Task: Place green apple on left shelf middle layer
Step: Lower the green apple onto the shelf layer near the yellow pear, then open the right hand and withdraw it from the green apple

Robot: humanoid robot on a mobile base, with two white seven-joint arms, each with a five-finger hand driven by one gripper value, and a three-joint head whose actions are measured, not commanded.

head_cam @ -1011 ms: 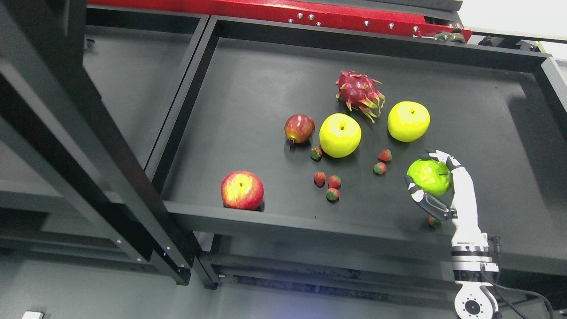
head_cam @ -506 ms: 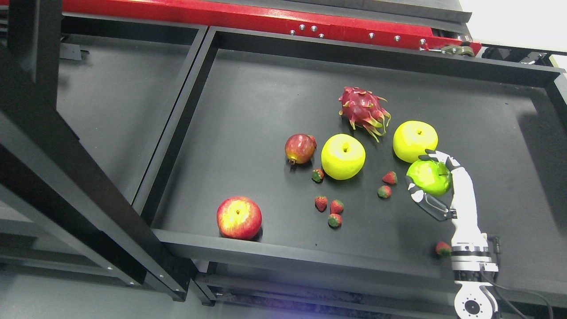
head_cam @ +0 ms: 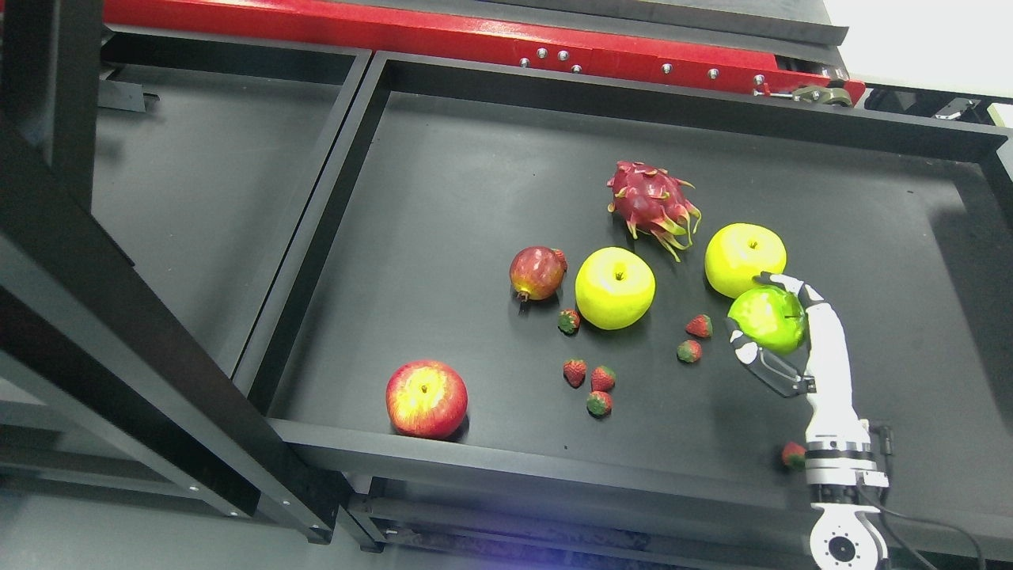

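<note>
A bright green apple is held in my right hand, whose white and black fingers curl around it from below and from the top. The hand and apple hover over the right shelf, just in front of a yellow apple. My right forearm rises from the lower right corner. The left shelf lies beyond a black divider, on the picture's left. The left arm is out of sight.
On the right shelf lie a dragon fruit, a second yellow apple, a pomegranate, a red apple and several strawberries. A thick black post crosses the left foreground. A red beam runs along the back.
The whole picture has shifted down, so the camera has moved. My right hand, still holding the green apple, now shows closer to the right yellow apple, and a strawberry has come clear of the wrist.
</note>
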